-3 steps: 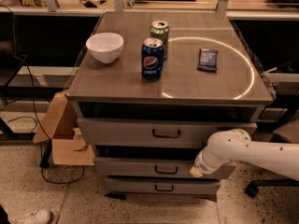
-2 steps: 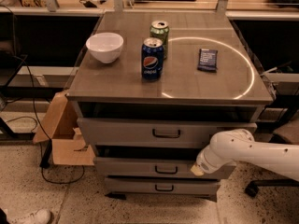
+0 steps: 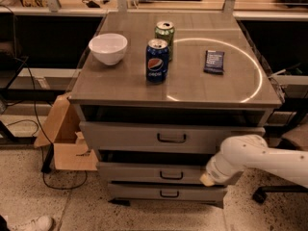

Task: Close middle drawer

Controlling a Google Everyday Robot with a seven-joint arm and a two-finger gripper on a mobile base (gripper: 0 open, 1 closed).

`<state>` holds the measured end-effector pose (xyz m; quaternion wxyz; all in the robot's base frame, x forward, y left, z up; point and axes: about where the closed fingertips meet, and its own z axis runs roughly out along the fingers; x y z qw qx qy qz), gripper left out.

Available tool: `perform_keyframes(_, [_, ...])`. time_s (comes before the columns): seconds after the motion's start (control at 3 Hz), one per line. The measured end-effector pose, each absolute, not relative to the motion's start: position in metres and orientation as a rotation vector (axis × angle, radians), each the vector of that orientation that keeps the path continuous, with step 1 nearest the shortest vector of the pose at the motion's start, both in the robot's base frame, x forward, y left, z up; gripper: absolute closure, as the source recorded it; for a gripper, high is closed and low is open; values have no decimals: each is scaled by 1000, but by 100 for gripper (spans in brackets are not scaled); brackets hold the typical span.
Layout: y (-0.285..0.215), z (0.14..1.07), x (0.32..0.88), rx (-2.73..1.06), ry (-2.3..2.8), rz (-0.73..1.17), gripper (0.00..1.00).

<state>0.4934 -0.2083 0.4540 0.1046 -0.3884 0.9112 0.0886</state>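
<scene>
Speckled floor (image 3: 57,207). Open cardboard box (image 3: 67,153) at left, black cable (image 3: 34,110) looping past it. Wooden workbench (image 3: 168,4) behind. Warm, dim light.

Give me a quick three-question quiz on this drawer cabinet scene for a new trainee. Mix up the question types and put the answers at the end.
1. True or false: the gripper is at the right part of the middle drawer front.
2. Which thing lies on the right side of the cabinet top? A: white bowl. B: cardboard box. C: dark packet.
3. How many drink cans stand on the cabinet top?

Key: 1 true. 2 C. 3 two.
</scene>
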Motion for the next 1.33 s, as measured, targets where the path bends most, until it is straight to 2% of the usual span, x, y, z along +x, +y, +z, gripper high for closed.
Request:
perform_keyframes(0.67, [-273,487,409,-971,2886,285,100])
perform_keyframes(1.33, [-265,459,418,-972,2902,281,100])
